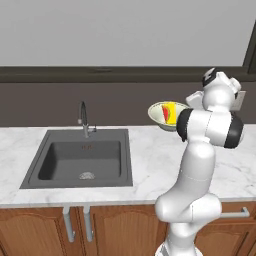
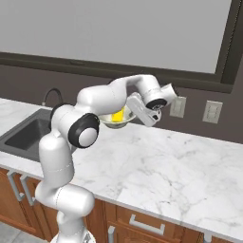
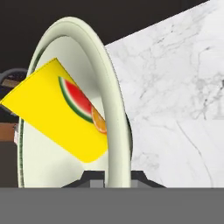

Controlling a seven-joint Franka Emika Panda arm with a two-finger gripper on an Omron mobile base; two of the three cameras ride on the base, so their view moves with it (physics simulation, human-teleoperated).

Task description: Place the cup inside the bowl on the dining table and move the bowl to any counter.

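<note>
cup (image 3: 61, 118) — yellow, watermelon patch — lies in cream-green bowl (image 3: 114, 109).

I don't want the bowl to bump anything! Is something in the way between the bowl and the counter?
Nothing visible is. The hand holds the bowl by its rim, with the cup inside, above bare marble counter. The sink and tap sit off to one side.

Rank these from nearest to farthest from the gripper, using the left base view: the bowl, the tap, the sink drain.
1. The bowl, with the cup inside, is held up by the gripper, which is clamped on its rim over the counter.
2. The tap, further left, behind the sink.
3. The sink drain, low in the basin, farthest.
</note>
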